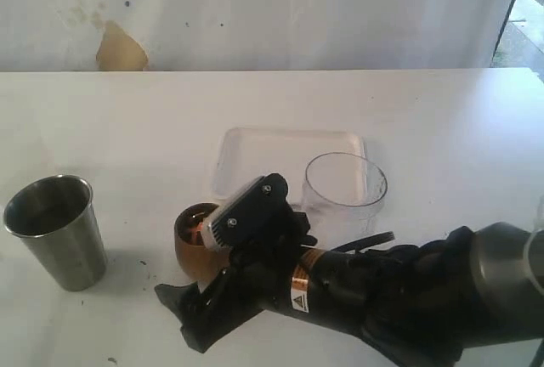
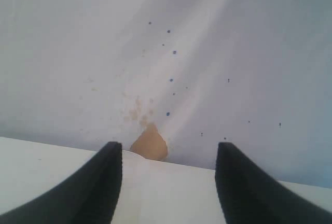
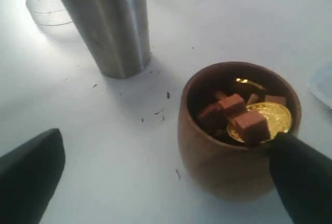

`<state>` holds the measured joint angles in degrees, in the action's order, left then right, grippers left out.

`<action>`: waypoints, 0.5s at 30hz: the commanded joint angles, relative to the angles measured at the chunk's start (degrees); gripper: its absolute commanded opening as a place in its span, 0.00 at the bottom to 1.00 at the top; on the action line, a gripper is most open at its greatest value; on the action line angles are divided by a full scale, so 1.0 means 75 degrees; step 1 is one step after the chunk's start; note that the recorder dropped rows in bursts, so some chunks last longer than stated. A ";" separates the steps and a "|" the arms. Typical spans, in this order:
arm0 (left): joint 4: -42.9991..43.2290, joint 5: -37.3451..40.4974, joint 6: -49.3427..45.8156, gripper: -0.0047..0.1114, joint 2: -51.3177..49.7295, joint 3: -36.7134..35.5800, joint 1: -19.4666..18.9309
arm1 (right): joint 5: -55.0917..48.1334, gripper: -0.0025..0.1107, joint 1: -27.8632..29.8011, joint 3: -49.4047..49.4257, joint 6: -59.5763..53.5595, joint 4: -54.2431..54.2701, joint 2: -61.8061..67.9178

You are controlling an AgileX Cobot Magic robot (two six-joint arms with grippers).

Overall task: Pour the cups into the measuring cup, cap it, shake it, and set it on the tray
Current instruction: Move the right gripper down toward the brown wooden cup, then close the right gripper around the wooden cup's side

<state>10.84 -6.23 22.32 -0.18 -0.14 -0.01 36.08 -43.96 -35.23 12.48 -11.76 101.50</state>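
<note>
A white desk [image 1: 442, 121] is standing before a pale wall [image 1: 255, 10]. The left gripper [image 2: 167, 154], showing only in its own wrist camera, is hanging with jaws parted and nothing between them, facing that wall. Near the desk's left front edge, the steel tumbler [image 1: 55, 231] is standing upright. Toward the middle of the front edge, the wooden cup [image 1: 189, 239] is sitting upright, holding small brown cubes [image 3: 249, 125] and a gold disc [image 3: 277, 114]. The right gripper [image 3: 166, 151] is hovering low there, its arm coming from the desk's right front corner. Its jaws are spread wide and grasping nothing, with one finger against or just beside the cup's side. Behind, mid-desk, the white tray [image 1: 255, 146] is lying flat. The clear measuring cup [image 1: 344, 193] is standing upright at the tray's right front corner. Whether it is on the tray or beside it is unclear.
</note>
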 commanded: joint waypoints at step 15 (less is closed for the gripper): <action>0.0020 -0.0021 -0.0030 0.49 0.0024 0.0019 0.0020 | -0.0738 0.95 -0.0235 -0.0864 0.0175 -0.0099 0.0493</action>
<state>10.84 -6.23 22.32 -0.18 -0.14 -0.01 33.12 -45.67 -41.07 13.59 -12.40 104.71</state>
